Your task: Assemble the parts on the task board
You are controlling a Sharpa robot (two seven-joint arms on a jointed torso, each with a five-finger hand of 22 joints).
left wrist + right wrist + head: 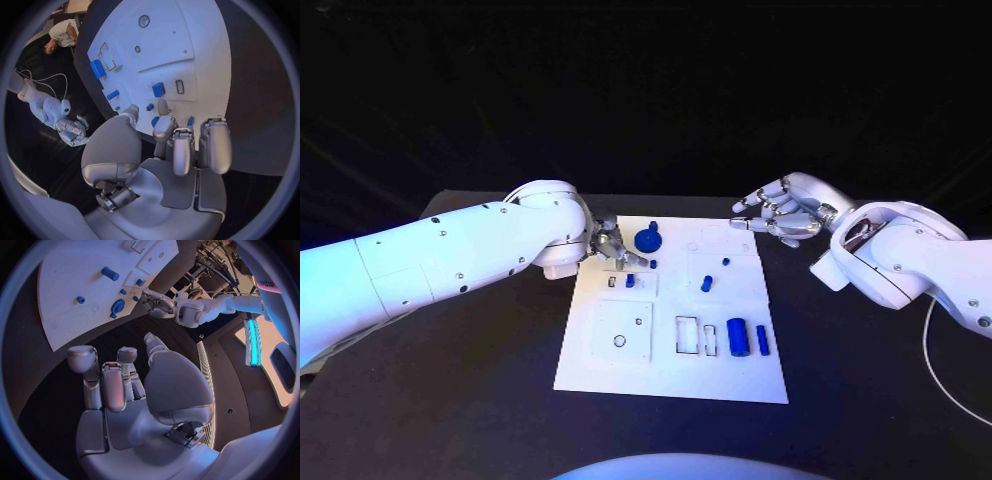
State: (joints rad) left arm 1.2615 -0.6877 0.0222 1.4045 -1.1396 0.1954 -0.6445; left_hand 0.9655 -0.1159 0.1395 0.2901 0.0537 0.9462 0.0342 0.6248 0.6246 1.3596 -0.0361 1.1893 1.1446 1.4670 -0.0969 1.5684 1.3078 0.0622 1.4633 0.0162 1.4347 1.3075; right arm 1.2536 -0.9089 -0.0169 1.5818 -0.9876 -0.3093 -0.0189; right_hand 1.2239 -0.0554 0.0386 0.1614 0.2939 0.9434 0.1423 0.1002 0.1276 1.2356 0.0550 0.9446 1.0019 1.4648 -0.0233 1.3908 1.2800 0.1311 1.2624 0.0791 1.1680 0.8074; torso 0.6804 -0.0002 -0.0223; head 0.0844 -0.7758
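Note:
The white task board (733,375) lies mid-table. A round blue part (648,239) sits near its far left corner, with a small blue peg (653,263) just in front and a blue piece (630,282) in a slot. My left hand (615,250) hovers beside the round part (117,306), fingers apart and holding nothing. My right hand (776,215) floats off the board's far right corner, loosely curled and empty. A blue cylinder (737,337) and a thin blue bar (763,338) lie at the near right.
An oblong blue part (707,283) and a tiny blue peg (726,262) sit mid-board. Rectangular cut-outs (687,335) and a round hole (619,343) mark the near half. Black table (488,400) surrounds the board. A white cable (935,370) lies at the right.

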